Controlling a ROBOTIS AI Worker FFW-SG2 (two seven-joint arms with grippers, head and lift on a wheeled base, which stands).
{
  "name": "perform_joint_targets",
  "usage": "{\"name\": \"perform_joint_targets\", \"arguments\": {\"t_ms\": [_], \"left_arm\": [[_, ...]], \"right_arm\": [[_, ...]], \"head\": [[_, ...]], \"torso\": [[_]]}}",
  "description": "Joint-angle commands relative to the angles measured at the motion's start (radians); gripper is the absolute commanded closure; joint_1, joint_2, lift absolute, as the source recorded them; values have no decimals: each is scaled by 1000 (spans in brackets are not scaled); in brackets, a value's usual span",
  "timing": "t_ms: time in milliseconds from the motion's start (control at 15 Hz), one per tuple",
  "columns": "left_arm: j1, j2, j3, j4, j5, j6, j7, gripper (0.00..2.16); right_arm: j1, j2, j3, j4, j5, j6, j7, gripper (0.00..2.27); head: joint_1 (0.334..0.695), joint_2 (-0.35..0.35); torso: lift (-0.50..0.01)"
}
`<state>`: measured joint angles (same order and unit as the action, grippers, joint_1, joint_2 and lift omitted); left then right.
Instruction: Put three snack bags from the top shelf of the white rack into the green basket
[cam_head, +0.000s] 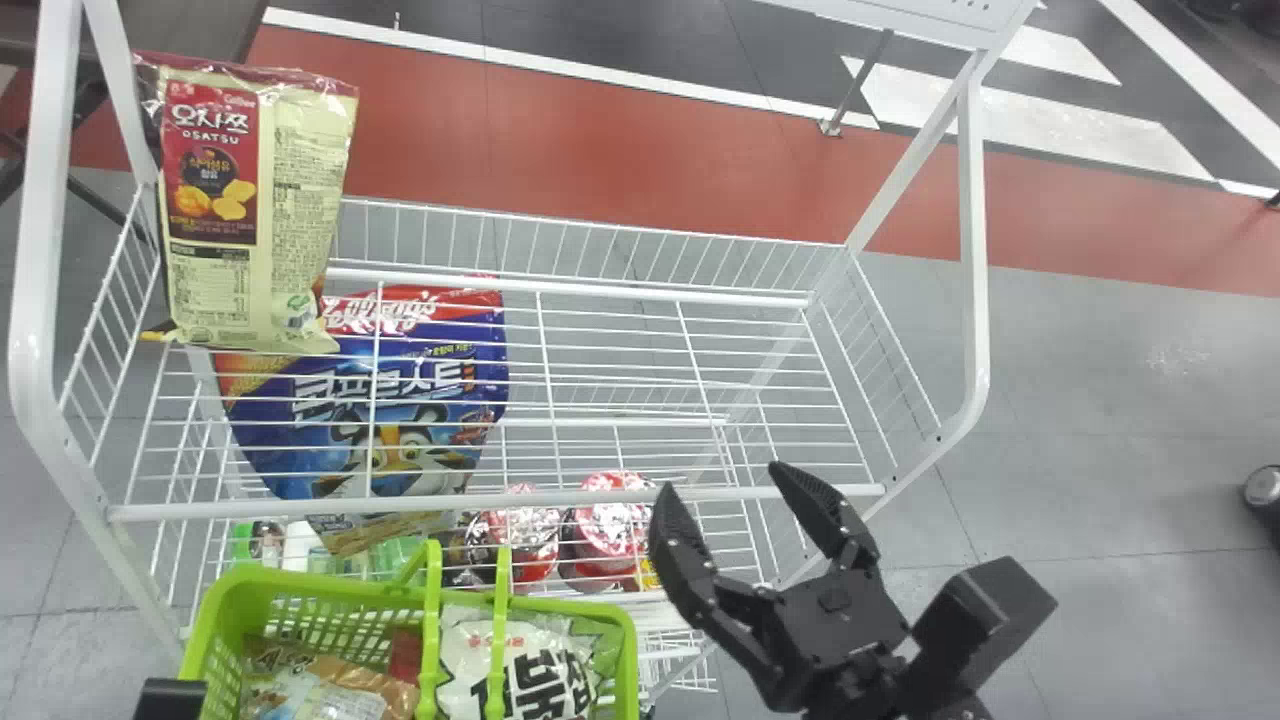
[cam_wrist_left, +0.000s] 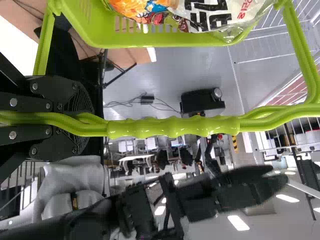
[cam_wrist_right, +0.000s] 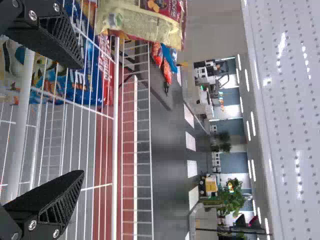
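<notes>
Where the rack (cam_head: 975, 250) ends, open floor (cam_head: 1130, 400) spreads.

A snack bag (cam_wrist_right: 142, 22) stands on the rack (cam_wrist_right: 116, 150).

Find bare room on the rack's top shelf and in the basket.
Top shelf: bare wire between the tan snack bag and the right end; the right gripper, open, hovers near the front-right corner. Crowded: the left end, under that bag, and the green basket, mostly taken by bags.
</notes>
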<state>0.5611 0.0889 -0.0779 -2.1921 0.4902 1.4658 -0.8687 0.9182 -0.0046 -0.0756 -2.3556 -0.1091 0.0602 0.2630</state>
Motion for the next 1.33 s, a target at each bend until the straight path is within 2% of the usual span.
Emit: {"name": "perform_joint_targets", "arguments": {"t_ms": [0,133,1267], "left_arm": [[5,2,0,2,1,0,-1,2152],[6,2,3,5,-1,-3,-9,2152],[6,2,12,5,1,-3,-15,2152]], "right_arm": [[13,6,63,-25,38,16,-53,63],[16,6,89,-33,55,25,-82,63],[18,6,88,-39,49,16,-64,70]], "head": [[695,-350],[695,-350],[695,-350]], "torso": [[0],[0],[0]]}}
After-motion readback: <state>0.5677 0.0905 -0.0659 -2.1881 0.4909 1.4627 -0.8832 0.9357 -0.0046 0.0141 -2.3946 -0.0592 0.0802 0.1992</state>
